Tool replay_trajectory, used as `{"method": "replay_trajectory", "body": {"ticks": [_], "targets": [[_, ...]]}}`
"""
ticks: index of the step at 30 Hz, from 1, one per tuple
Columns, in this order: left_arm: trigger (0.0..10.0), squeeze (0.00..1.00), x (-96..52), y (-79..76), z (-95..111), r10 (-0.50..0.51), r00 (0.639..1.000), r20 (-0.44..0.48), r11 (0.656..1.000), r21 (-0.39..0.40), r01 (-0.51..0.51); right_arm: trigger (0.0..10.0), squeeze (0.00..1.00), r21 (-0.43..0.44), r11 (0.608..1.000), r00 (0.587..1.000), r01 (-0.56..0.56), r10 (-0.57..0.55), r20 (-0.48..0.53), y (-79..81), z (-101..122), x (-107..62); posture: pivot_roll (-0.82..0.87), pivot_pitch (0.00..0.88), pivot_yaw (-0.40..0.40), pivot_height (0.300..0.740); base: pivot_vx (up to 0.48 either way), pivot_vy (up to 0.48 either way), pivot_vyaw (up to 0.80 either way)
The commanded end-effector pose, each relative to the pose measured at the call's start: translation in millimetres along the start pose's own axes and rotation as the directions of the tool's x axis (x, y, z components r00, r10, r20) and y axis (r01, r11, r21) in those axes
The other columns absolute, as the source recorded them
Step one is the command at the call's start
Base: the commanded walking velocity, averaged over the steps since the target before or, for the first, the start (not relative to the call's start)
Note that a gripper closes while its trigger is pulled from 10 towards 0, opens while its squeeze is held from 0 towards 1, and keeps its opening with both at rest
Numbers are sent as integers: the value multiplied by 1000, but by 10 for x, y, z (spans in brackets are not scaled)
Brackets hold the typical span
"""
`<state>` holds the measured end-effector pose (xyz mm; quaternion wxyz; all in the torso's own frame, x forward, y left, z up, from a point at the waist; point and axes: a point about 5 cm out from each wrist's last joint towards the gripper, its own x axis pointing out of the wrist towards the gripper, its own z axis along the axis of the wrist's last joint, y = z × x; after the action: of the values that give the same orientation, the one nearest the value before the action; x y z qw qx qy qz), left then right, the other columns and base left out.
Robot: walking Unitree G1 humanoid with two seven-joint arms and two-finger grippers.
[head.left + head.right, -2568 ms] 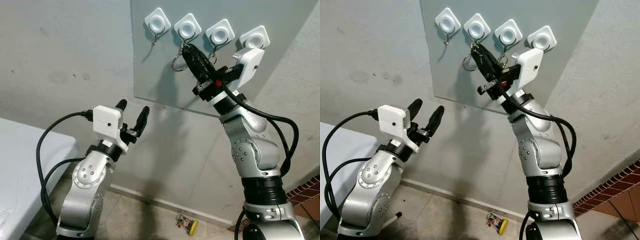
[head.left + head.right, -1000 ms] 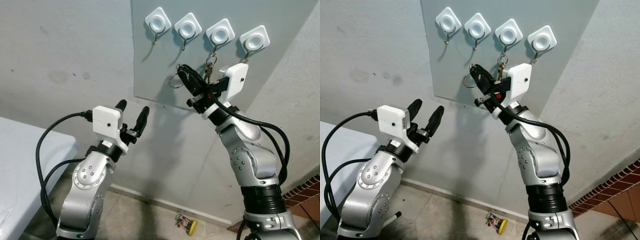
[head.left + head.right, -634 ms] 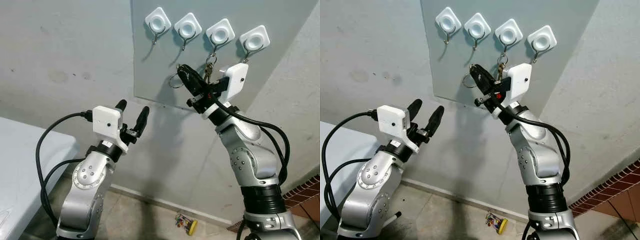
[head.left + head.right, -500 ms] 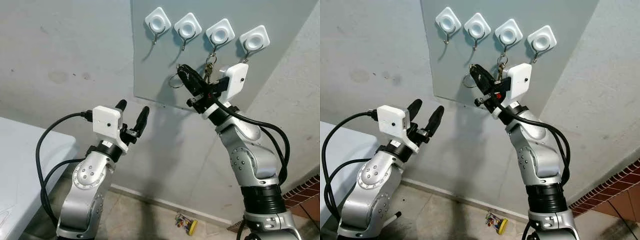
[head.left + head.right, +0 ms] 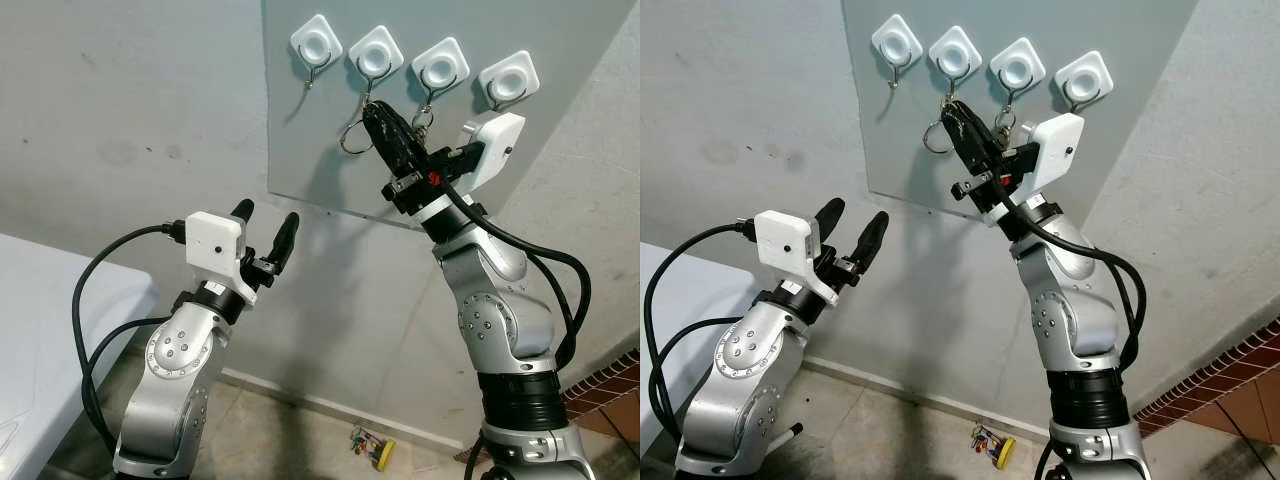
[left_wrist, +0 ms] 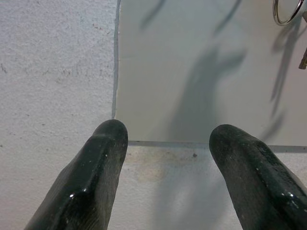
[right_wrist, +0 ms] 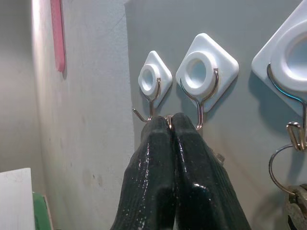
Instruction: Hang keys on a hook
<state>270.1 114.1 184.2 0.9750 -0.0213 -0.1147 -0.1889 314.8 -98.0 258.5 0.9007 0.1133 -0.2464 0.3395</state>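
Several white hook mounts sit in a row on a grey panel (image 5: 320, 150). My right gripper (image 5: 372, 108) is raised just under the second hook (image 5: 375, 55), shut on a set of keys. Its silver key ring (image 5: 352, 138) dangles to the left of the fingers. In the right wrist view the black fingertips (image 7: 160, 132) are pressed together between the first hook (image 7: 154, 82) and the second hook (image 7: 203, 73), with a sliver of metal pinched at the tip. Another key set (image 5: 425, 112) hangs from the third hook (image 5: 440, 70). My left gripper (image 5: 268, 225) is open and idle, lower left, apart from the panel.
A white table (image 5: 40, 330) stands at the left. On the floor by the wall lies a key bunch with a yellow tag (image 5: 375, 447). Brick paving (image 5: 620, 385) shows at the lower right. The fourth hook (image 5: 508, 75) carries nothing.
My right gripper has risen from below the hook row to just under the second hook, carrying the key ring with it. The left arm has not moved.
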Motion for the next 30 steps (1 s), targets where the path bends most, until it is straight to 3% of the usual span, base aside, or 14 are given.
{"method": "replay_trajectory", "body": {"ticks": [1,25,30], "targets": [[10000,0,-7,-25,22,-7,1000,6,1000,6,7,10000,0,-11,1000,1000,-8,9,29,-7,66,-3,-50,64,-56,740,0,0,0],[10000,0,3,-12,27,0,1000,6,1000,5,0,10000,0,11,999,997,53,-54,59,25,107,110,-50,73,-56,740,0,0,0],[10000,0,3,-4,35,4,1000,8,1000,5,-4,10000,0,-7,997,997,71,-71,-1,19,43,164,-46,76,-63,740,0,0,0]]}}
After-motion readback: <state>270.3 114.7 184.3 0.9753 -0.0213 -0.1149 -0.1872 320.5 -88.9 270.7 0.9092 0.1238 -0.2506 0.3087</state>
